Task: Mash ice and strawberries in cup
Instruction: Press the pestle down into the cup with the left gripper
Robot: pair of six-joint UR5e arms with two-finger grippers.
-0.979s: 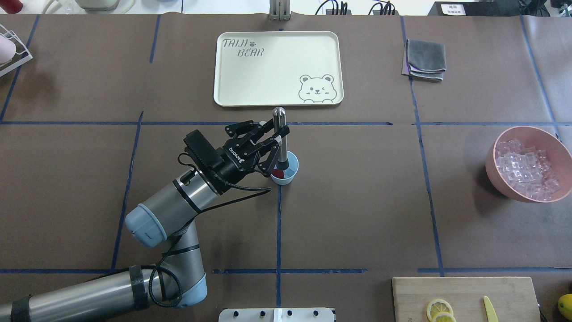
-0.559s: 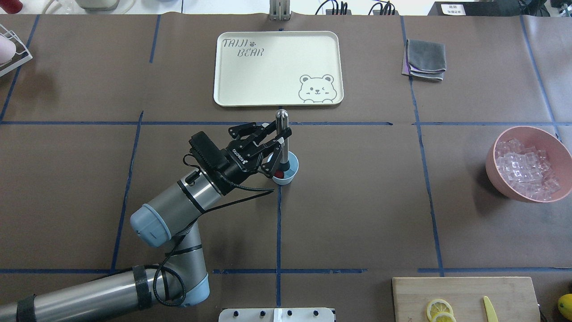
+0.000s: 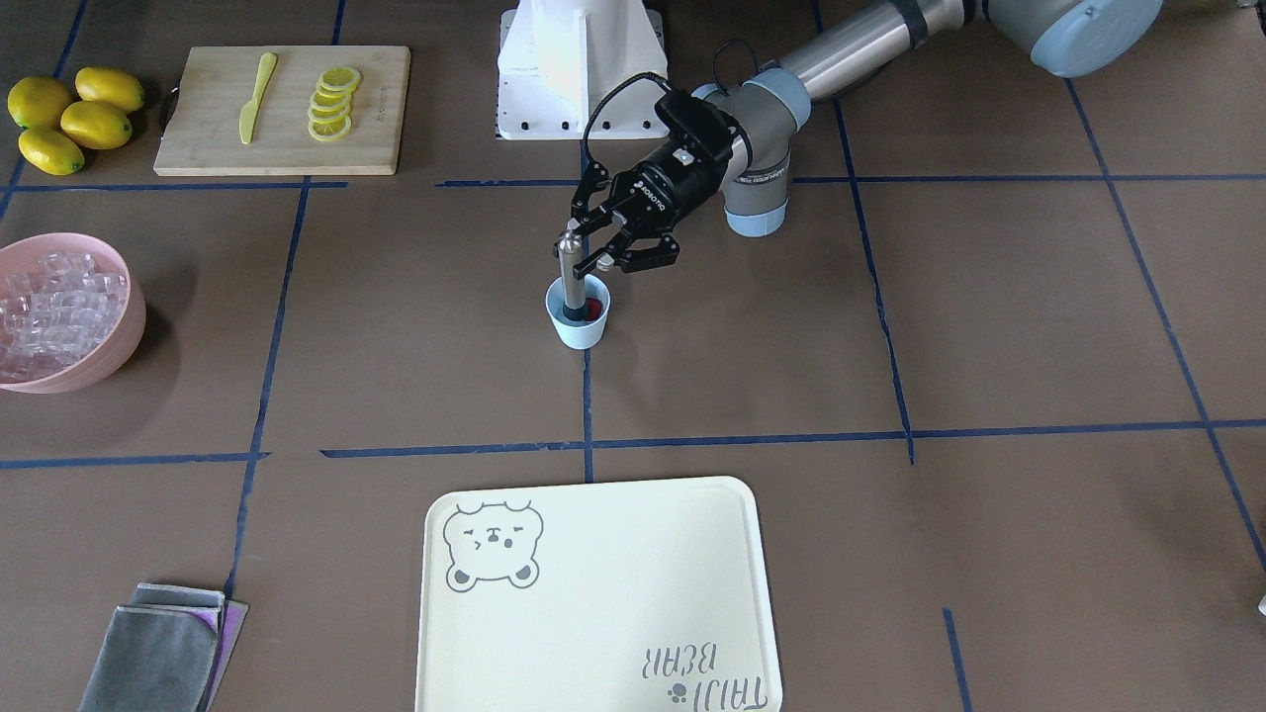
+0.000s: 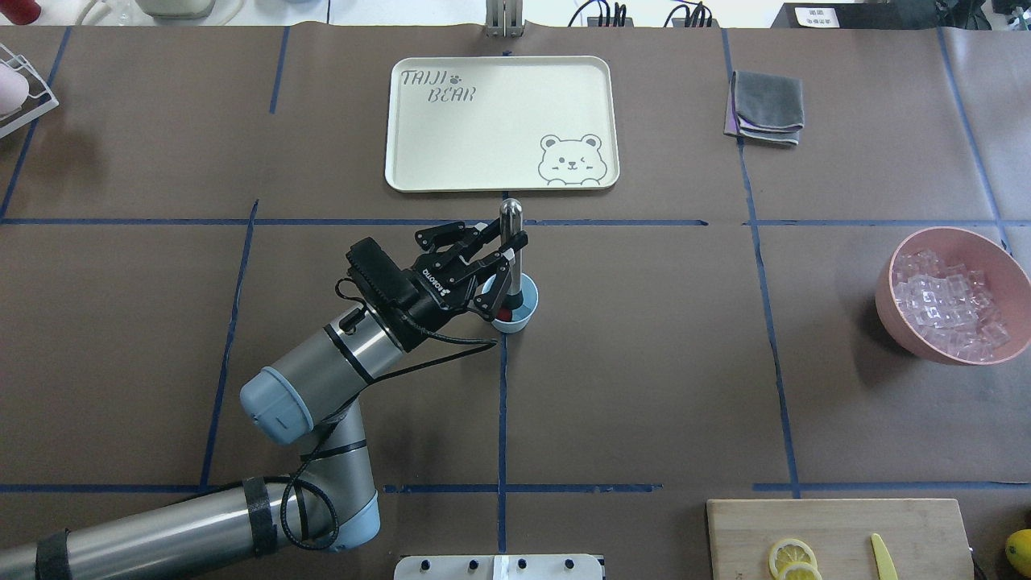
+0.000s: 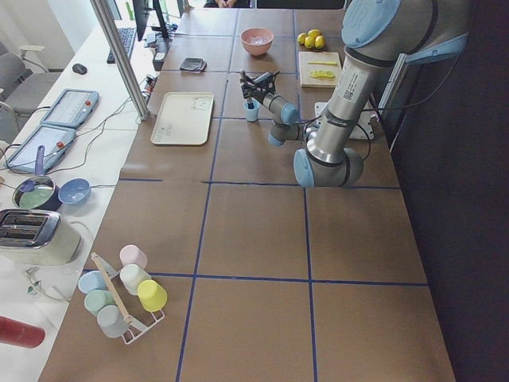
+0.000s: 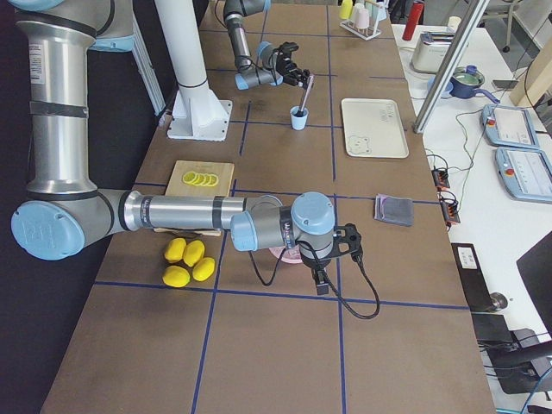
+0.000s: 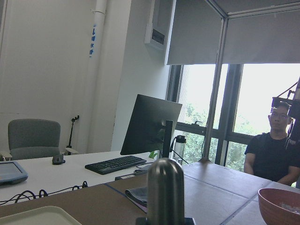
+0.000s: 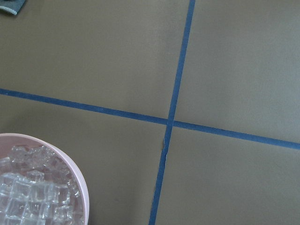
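Left gripper (image 4: 508, 249) clamps muddler (image 4: 508, 216) inside the cup (image 4: 527, 311); tray (image 4: 499, 121) lies near.

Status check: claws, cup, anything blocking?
Left claw shut on metal muddler, tip down in the cup. Strawberry beside it; ice seen only in the pink bowl. Right claw near that bowl, wide open. Nothing crowding the cup.

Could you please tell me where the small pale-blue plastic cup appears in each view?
Front-facing: small pale-blue plastic cup, just above centre.
Overhead: cup, centre.
Exterior left: cup, upper centre.
Exterior right: cup, upper centre.
Left wrist: not in it.
Right wrist: not in it.
Shared landmark: cream bear-printed plastic tray nearby.
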